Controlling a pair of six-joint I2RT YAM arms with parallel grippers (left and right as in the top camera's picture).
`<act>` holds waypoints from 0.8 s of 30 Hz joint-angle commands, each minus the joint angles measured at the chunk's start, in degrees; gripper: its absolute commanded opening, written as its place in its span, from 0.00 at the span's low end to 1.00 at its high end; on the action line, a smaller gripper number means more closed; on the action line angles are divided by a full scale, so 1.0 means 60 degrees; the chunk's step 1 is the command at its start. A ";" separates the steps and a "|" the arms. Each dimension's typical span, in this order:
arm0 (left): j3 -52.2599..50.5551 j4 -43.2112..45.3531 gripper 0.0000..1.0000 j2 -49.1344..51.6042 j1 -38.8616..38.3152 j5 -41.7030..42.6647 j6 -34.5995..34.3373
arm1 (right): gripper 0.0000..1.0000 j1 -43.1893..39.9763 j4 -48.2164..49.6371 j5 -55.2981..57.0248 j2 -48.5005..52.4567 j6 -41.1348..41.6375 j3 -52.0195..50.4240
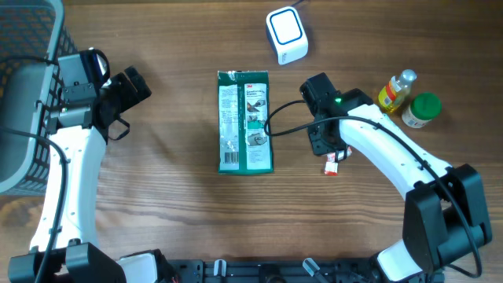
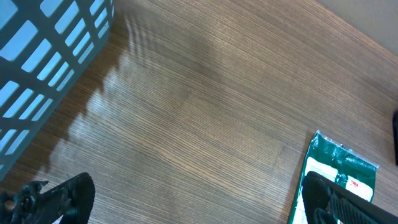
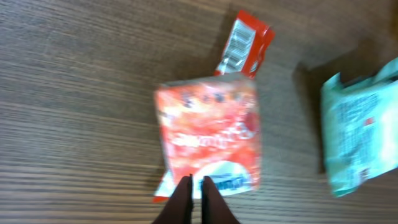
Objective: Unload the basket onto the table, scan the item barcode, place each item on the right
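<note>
Standing by the counter (image 1: 173, 212), I see 2 robot arms reaching away from me. The right end effector (image 3: 198, 185) is nearest. Its 2 fingers are squeezed tight together, and they pinch the near edge of a small red packet (image 3: 208, 140). This packet sits low over the wood, near the middle of the counter. It looks blurry in the right wrist view, so I cannot read it. A red bit with thin stripes (image 3: 244, 48) pokes out behind it. I cannot tell if it is part of the same packet.

Near the packet, on the left arm's side, a long green pack (image 1: 244, 122) lies flat. The 2 do not touch.

Further off, the left end effector (image 1: 135, 85) is spread wide, with only bare wood showing between its fingers. A grey basket (image 1: 23, 118) stands beside that arm. Over on the right are a yellow bottle (image 1: 397, 90) and a green-lid jar (image 1: 423, 110), close together.

Farthest away sits the white scanner (image 1: 285, 35).
</note>
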 commanded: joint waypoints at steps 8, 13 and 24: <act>0.0091 0.0029 1.00 -0.0047 0.0040 0.0044 -0.0084 | 0.06 0.0040 0.0889 -0.1093 0.0106 0.0732 -0.0328; 0.0091 0.0033 1.00 -0.0047 0.0040 0.0044 -0.0084 | 0.04 0.0040 0.2197 -0.3439 0.0124 0.0940 -0.0397; 0.0091 0.0033 1.00 -0.0051 0.0040 0.0044 -0.0084 | 0.04 0.0040 0.3555 -0.1402 0.0368 0.1198 -0.1723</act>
